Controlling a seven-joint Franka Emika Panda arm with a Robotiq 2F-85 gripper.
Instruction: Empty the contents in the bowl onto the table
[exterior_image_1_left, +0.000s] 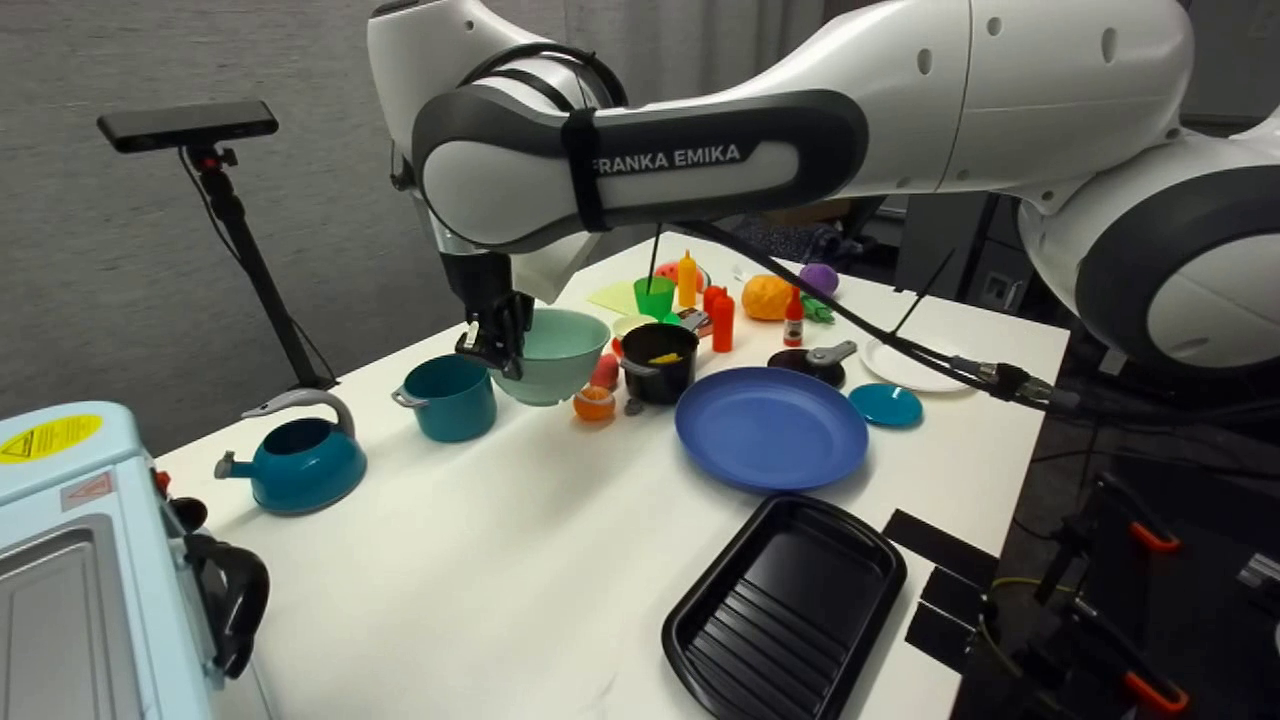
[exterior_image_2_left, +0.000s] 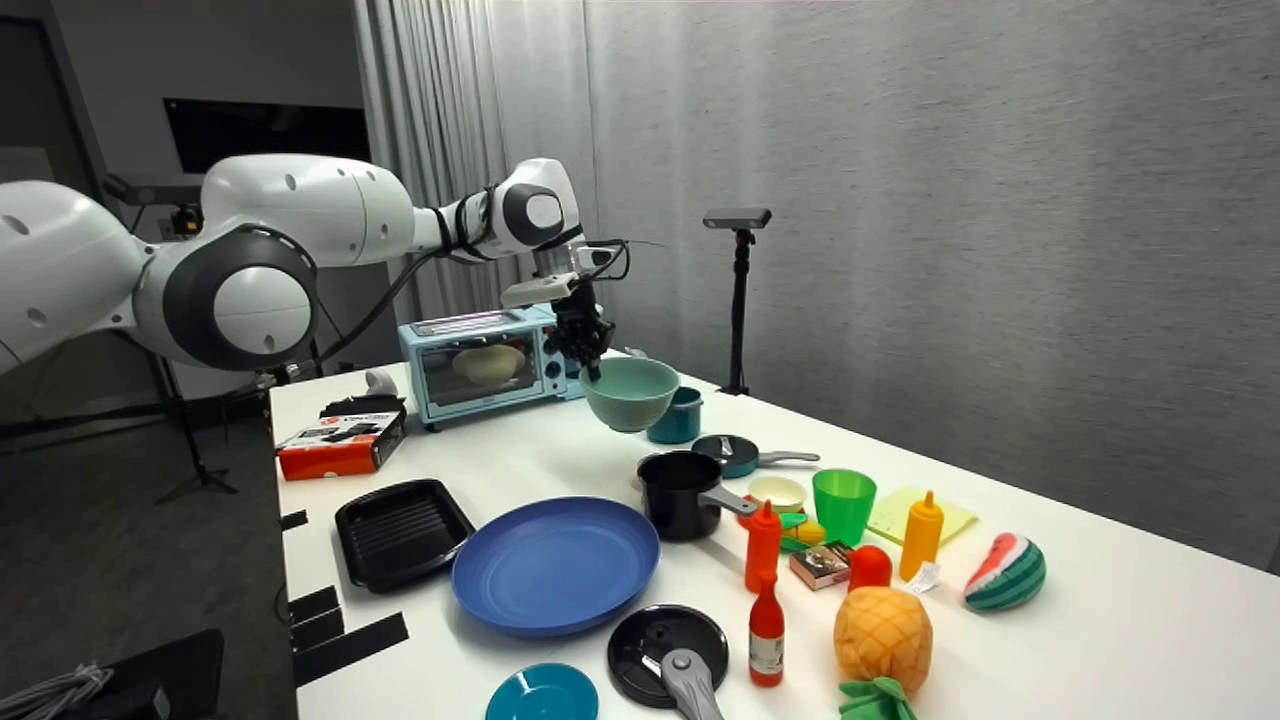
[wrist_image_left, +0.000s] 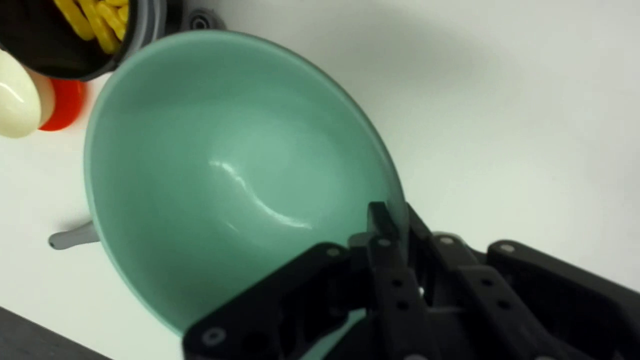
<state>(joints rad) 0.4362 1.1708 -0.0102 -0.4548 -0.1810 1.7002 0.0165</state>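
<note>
The pale mint-green bowl (exterior_image_1_left: 560, 350) hangs above the white table (exterior_image_1_left: 430, 590), roughly upright; it also shows in an exterior view (exterior_image_2_left: 632, 392). In the wrist view the bowl (wrist_image_left: 240, 150) is bare inside. My gripper (wrist_image_left: 393, 210) is shut on its rim, one finger inside and one outside; the gripper also shows in both exterior views (exterior_image_1_left: 510, 365) (exterior_image_2_left: 592, 370). An orange piece (exterior_image_1_left: 594, 403) lies on the table below the bowl's edge, with a red piece (exterior_image_1_left: 605, 371) just behind it. The orange piece is hidden in the wrist view.
A teal pot (exterior_image_1_left: 455, 410) stands close beside the bowl and a black pot (exterior_image_1_left: 655, 375) on its other side. A blue plate (exterior_image_1_left: 770, 430), black tray (exterior_image_1_left: 790, 610), teal kettle (exterior_image_1_left: 308, 465) and toaster oven (exterior_image_2_left: 480, 365) also stand on the table. Several toy foods (exterior_image_2_left: 883, 635) lie beyond the pot.
</note>
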